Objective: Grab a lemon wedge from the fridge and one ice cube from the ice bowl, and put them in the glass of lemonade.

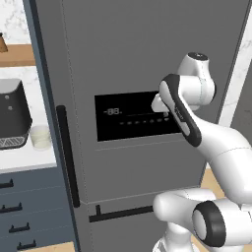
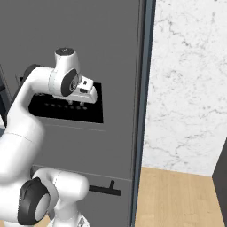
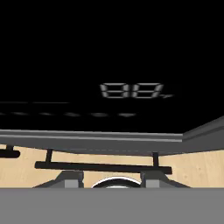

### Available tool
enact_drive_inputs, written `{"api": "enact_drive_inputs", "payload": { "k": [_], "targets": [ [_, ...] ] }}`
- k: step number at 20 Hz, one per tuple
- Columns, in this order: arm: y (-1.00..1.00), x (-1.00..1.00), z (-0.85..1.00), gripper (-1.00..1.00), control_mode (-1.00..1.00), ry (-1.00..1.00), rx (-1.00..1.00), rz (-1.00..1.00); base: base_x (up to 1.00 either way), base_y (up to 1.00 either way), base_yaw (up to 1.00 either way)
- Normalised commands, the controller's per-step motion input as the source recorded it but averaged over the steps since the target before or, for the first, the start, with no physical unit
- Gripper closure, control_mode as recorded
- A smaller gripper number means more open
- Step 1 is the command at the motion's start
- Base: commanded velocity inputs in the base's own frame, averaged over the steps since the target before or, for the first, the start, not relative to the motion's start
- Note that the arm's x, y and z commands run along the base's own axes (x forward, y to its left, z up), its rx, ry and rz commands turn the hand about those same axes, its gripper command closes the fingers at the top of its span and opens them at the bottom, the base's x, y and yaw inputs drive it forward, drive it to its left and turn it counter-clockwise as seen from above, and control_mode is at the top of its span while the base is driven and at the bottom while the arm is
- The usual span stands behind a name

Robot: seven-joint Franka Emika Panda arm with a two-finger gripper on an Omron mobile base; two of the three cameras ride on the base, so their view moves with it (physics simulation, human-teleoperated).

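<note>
White arm links rise nearest you, folded up in front of the fridge (image 1: 138, 59), whose doors are closed. Your gripper (image 2: 75, 105) sits close against the black display panel (image 1: 130, 118); in the hand view its fingertips (image 3: 72, 179) stand a little apart with nothing between them. Below the panel runs a black horizontal bar handle (image 1: 120, 213), and a vertical one (image 1: 67, 155) lies to its left. Farther left, on the counter (image 1: 29, 156), the glass of lemonade (image 1: 40, 137) stands just beside the dark coffee machine (image 1: 12, 115).
</note>
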Motion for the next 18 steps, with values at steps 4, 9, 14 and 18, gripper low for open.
{"api": "enact_drive_inputs", "payload": {
  "k": [4, 9, 14, 18],
  "targets": [
    [0.13, 0.00, 0.00, -1.00, -1.00, -0.01, 0.00, -0.03, 0.00, 0.00, 0.00],
    [0.01, 0.00, 0.00, -1.00, -1.00, 0.00, 0.00, -0.02, 0.00, 0.00, 0.00],
    [0.00, 0.00, 0.00, -1.00, -1.00, 0.00, 0.00, 0.00, 0.00, 0.00, 0.00],
    [0.00, -0.08, 0.00, -1.00, 1.00, 0.00, 0.00, 0.00, -0.12, 0.02, 0.00]
  ]
}}
